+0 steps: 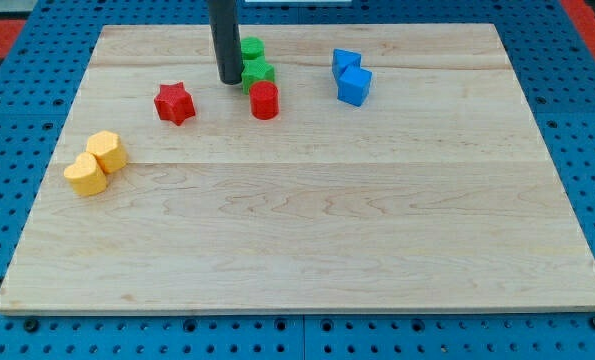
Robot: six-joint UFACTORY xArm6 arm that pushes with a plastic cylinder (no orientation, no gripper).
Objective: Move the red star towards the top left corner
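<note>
The red star (175, 102) lies on the wooden board (307, 230) in the upper left part of the view. My tip (227, 81) stands on the board to the right of the star and slightly above it, apart from it by about one block's width. The tip is just left of a green star-shaped block (258, 73) and above-left of a red cylinder (264, 100).
A green block (251, 49) sits above the green star. Two blue blocks (345, 62) (355, 86) lie touching at the upper right. Two yellow blocks (107, 150) (86, 174) lie touching near the left edge. A blue pegboard (17, 120) surrounds the board.
</note>
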